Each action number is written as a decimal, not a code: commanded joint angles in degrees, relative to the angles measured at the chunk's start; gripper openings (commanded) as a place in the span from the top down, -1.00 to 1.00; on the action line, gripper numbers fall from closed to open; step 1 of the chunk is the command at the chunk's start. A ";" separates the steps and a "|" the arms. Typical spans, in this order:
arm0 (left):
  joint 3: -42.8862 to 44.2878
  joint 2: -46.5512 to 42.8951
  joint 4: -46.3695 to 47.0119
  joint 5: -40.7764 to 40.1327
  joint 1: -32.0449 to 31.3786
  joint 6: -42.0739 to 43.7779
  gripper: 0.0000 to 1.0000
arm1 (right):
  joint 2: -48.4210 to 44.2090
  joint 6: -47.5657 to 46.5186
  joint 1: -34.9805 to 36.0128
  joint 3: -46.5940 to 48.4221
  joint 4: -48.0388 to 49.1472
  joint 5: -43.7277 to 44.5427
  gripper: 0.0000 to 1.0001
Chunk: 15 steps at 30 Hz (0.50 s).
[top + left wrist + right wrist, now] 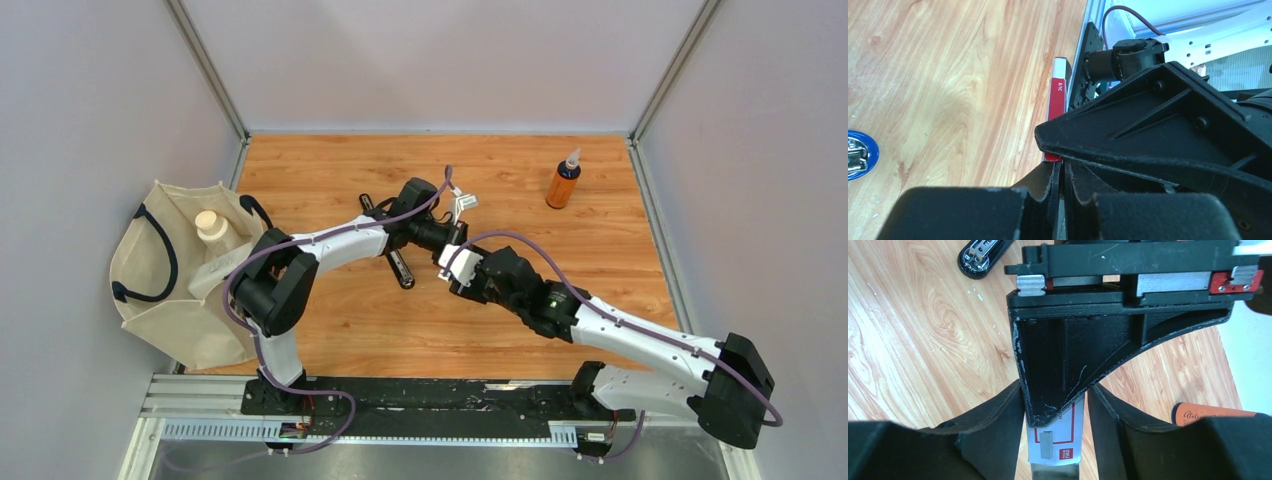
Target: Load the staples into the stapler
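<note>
**Your wooden worktop and what sits on it**
On the worktop (350, 335) you have a black stapler (402, 272) lying near the middle. An orange bottle (564, 183) stands upright at the far right, well apart from it. A cream tote bag (165, 300) slumps at the left edge, partly overhanging it.

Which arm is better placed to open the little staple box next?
Probably left: the left gripper is shut on the end of the white-and-red cardboard staple box, while the right gripper brackets its body.
</note>
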 commanded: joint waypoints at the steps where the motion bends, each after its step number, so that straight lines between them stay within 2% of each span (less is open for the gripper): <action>1: 1.52 0.50 -1.91 2.55 -1.59 0.94 0.79 | -3.85 -1.37 -0.90 2.42 5.16 -0.46 -0.12; 6: 2.40 1.29 -2.26 3.87 -0.97 0.50 0.84 | -8.68 -1.99 -5.90 4.35 -3.88 -7.75 -0.48; 8: 3.36 1.73 -2.61 4.75 -0.80 0.32 0.85 | -10.36 -2.69 -8.72 4.18 -6.88 -10.75 -0.68; 15: 9.60 5.76 -4.46 5.72 0.17 -1.95 0.78 | -18.35 -5.06 -15.23 0.49 -13.38 -13.46 -0.80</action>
